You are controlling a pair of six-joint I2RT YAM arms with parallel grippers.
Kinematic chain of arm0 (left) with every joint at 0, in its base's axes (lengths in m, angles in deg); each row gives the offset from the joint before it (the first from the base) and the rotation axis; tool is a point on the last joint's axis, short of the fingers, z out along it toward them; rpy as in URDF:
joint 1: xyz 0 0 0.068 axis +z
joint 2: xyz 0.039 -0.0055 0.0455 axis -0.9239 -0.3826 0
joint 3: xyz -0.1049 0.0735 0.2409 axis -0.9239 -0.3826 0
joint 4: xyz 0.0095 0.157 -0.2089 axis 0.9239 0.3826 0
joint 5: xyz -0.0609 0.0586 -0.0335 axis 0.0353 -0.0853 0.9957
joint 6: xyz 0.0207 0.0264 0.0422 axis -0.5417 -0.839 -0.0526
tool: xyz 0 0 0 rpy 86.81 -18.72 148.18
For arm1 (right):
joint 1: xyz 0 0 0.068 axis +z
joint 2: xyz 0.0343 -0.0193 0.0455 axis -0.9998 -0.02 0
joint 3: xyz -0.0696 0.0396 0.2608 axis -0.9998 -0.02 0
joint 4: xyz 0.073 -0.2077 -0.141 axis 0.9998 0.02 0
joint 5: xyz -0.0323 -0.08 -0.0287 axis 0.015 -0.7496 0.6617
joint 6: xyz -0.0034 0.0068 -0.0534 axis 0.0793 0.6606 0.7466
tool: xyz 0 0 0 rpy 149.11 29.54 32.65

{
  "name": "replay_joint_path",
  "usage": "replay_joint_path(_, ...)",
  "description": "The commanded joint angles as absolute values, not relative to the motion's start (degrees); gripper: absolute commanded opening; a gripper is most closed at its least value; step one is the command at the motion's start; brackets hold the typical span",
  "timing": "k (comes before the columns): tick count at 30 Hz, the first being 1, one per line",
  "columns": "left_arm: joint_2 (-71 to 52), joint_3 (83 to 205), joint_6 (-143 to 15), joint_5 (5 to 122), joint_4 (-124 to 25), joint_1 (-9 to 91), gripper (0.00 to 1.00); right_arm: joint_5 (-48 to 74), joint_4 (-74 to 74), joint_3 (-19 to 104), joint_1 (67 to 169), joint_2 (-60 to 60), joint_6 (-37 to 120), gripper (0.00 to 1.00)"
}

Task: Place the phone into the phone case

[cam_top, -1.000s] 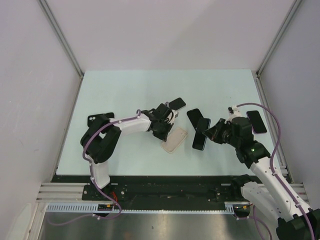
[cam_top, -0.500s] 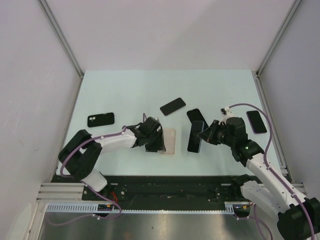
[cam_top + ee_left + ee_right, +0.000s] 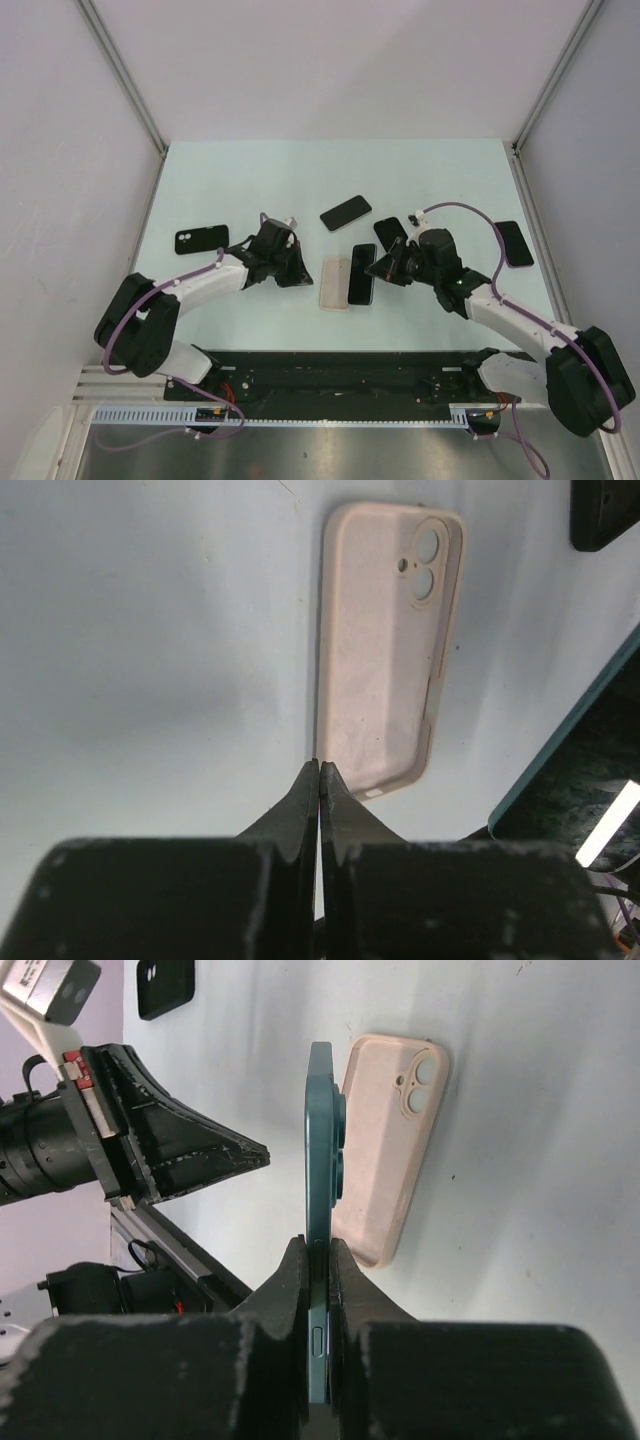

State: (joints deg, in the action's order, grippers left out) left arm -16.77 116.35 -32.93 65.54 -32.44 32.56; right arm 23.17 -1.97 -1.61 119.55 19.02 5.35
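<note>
Pale green tabletop (image 3: 250, 180), white enclosure walls: phone gripped, insertion not yet done.

The right gripper (image 3: 318, 1250) pinches the dark teal phone (image 3: 320, 1160) by its lower end and holds it at a shallow tilt, camera bumps facing the phone case (image 3: 390, 1140) just beside the fingers. The left gripper (image 3: 319, 765) is pressed together on nothing, its tips at the near long edge of the phone case; contact cannot be confirmed. Judged progress: pickup is complete; laying the phone flat, aligning it over the cavity and pressing it in remain. The phone case is pale pink, matte and soft-looking, with rounded corners, a raised rim and two round lens openings. The phone is a thin rigid slab with smooth sides.
</note>
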Motion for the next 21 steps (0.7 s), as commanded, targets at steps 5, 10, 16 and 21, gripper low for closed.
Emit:
replay_joint_path(5,-21.1,115.7,-37.5,71.2,-39.7,35.0,0.00,24.1,-19.1,-0.9,121.5,9.2,-1.9,0.00)
replay_joint_path(10,-24.2,114.3,-36.8,74.0,-43.0,35.0,0.00,24.5,-21.4,-0.8,121.8,4.1,-3.6,0.00)
replay_joint_path(16,-25.7,111.4,-35.5,77.6,-47.3,34.6,0.00,25.3,-24.5,-0.3,121.9,-1.2,-4.2,0.00)
replay_joint_path(21,-26.9,110.2,-35.1,78.3,-49.7,34.2,0.00,27.4,-26.0,0.4,121.9,-6.5,-4.8,0.00)
